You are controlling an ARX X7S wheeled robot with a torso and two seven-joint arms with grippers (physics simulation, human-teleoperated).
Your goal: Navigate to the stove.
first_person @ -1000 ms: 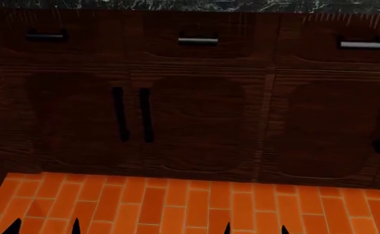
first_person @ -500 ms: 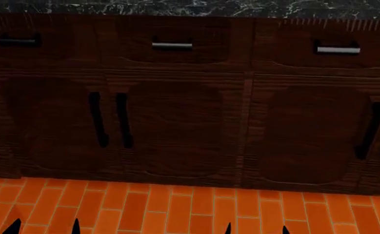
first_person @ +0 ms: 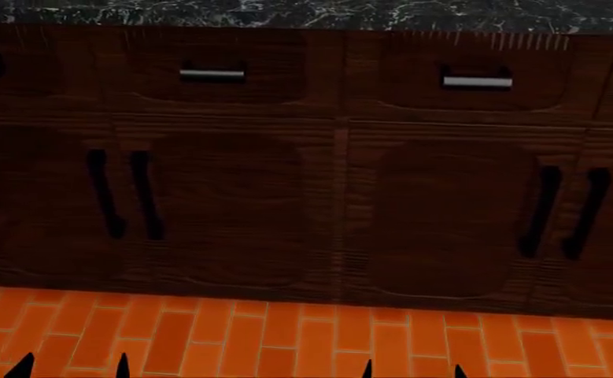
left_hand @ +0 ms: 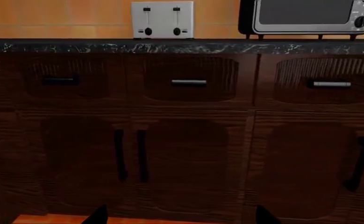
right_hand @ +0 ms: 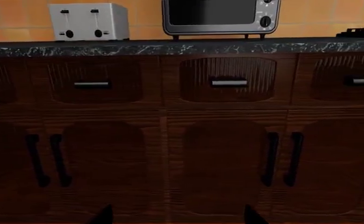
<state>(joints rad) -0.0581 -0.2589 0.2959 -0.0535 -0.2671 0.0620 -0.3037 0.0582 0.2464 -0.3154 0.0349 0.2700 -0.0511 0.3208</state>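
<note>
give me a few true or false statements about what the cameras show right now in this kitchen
1. A toaster stands on the countertop. True.
2. The stove shows in the head view. False: that view holds only dark wood cabinets and the orange brick floor.
3. A toaster oven stands beside the toaster. True.
4. A cabinet door hangs open. False: every door and drawer in view is shut.
5. The left gripper holds a cup. False: only two dark fingertips show, with nothing between them.
</note>
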